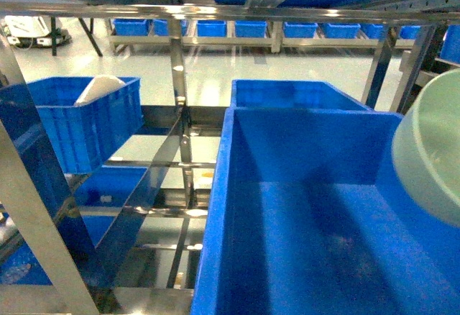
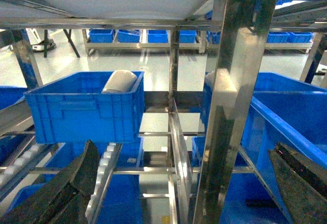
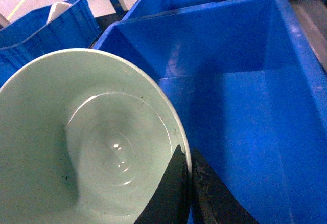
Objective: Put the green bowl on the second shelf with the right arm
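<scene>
A: Where is the green bowl (image 3: 87, 147) seen?

B: It is held by the right claw (image 3: 190, 183) at its rim, one dark finger inside the rim and one outside, the two pressed together on the edge. In the head view the green bowl (image 1: 431, 157) is seen tilted at the right edge, above the large blue crate (image 1: 309, 207) that is fitted on the second shelf (image 1: 180, 164). It is not set down in the crate.

A: And the left claw (image 2: 184, 193)?

B: Its two dark fingers are seen well apart at the lower corners of the left wrist view, with nothing between them but the steel upright (image 2: 230, 106) farther off.

A: What else is shown?

B: A smaller ribbed blue crate (image 1: 83, 124) is placed to the left on the rack, and a white rounded dish (image 1: 100, 88) is leaned inside it. Behind the large crate a second blue crate (image 1: 295, 93) is seen, possibly touching it, though the join is blurred
</scene>
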Robot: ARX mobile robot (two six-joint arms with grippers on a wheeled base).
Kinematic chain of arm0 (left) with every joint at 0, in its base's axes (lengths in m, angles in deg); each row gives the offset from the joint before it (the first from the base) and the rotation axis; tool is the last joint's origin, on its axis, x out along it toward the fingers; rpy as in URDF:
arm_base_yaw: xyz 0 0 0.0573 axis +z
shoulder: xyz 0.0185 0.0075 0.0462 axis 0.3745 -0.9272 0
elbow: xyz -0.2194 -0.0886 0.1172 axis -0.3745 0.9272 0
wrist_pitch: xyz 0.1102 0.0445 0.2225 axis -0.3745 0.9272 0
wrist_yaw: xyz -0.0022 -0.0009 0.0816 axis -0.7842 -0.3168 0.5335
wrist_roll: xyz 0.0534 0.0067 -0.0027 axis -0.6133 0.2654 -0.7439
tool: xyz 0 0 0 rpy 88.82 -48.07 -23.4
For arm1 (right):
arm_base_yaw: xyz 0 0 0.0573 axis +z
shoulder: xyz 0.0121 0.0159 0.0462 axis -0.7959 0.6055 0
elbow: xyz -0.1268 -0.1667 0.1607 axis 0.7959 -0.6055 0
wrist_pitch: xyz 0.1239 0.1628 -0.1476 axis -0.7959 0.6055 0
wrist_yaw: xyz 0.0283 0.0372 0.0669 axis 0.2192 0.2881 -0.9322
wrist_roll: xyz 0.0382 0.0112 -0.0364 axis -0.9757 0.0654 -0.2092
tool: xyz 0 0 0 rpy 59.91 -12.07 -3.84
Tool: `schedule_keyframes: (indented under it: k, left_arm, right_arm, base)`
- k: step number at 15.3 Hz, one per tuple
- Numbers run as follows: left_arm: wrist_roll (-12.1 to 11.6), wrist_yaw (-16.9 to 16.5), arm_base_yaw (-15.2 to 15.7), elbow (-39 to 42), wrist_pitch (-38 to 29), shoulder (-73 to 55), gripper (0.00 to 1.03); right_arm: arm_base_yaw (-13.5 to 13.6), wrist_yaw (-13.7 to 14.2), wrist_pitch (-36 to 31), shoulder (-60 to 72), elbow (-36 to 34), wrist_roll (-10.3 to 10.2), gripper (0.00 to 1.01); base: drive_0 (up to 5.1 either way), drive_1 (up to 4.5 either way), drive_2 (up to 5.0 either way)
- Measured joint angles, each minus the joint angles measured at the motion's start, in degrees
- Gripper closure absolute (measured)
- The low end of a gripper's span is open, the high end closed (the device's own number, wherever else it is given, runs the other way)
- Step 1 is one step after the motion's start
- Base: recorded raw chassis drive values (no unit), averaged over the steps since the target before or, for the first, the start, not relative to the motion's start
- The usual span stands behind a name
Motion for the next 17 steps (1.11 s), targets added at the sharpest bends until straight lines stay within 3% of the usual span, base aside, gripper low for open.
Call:
schedule_keyframes:
  k: [1, 3, 4, 7, 10, 13, 15, 17]
  left_arm:
    - [0.0, 0.0, 0.0, 0.0, 0.0, 0.0, 0.05]
    - [0.0, -0.1, 0.0, 0.0, -0.1, 0.0, 0.05]
    - [0.0, 0.0, 0.0, 0.0, -0.1, 0.0, 0.05]
    - [0.0, 0.0, 0.0, 0.0, -0.1, 0.0, 0.05]
    - [0.0, 0.0, 0.0, 0.0, -0.1, 0.0, 0.05]
    - [0.0, 0.0, 0.0, 0.0, -0.1, 0.0, 0.05]
    - [0.0, 0.0, 0.0, 0.0, -0.1, 0.0, 0.05]
    - [0.0, 0.0, 0.0, 0.0, -0.1, 0.0, 0.05]
  right_arm:
    - [4.8, 1.6, -3.4, 10.4, 4.3, -4.0, 0.99]
    - [7.8, 3.1, -2.6, 22.5, 11.2, -6.2, 0.99]
    - [8.4, 4.9, -2.1, 29.0, 16.5, -6.4, 0.99]
    - [8.7, 8.8, 0.6, 37.8, 18.4, -4.7, 0.99]
    - [8.2, 8.7, 7.2, 45.4, 23.5, -5.7, 0.99]
    - [8.7, 10.4, 6.9, 48.3, 25.9, -7.0, 0.99]
    - [9.2, 11.8, 0.7, 47.3, 24.3, -7.5, 0.79]
    - [9.9, 16.8, -5.1, 42.2, 19.6, -7.5, 0.54]
  base:
    - [0.0, 0.00, 0.0]
    - [0.0, 0.00, 0.0]
    - [0.0, 0.00, 0.0]
    - [0.0, 0.00, 0.0]
    - [0.0, 0.00, 0.0]
    - [0.0, 0.00, 0.0]
    - [0.0, 0.00, 0.0]
    - [0.0, 0.00, 0.0]
